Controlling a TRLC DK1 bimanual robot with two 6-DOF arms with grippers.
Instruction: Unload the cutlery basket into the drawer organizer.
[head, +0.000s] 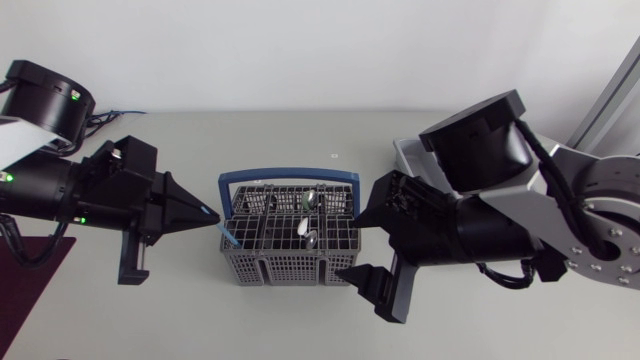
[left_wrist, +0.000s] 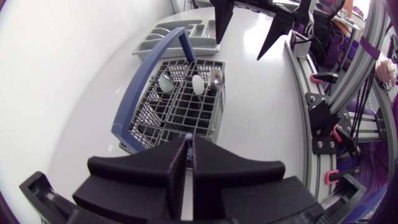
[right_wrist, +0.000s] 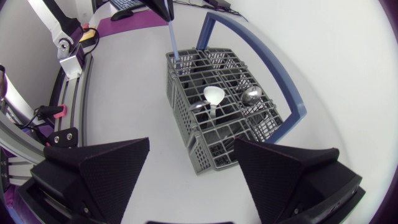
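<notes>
One drawer organizer (left_wrist: 163, 32), half hidden overhead, shows plainly from left wrist.

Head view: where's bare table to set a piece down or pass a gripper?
Free: table strip beyond the basket, and the wide strip on its near side. Crowded: basket's left end, where the left gripper is shut on a blue-handled utensil; right end, by the open right gripper. Drawer organizer sits partly under the right arm.

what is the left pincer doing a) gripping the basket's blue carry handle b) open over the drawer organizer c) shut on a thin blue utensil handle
c: the left pincer is closed on the thin blue utensil at the end of the cutlery basket, clear of its carry handle.
</notes>
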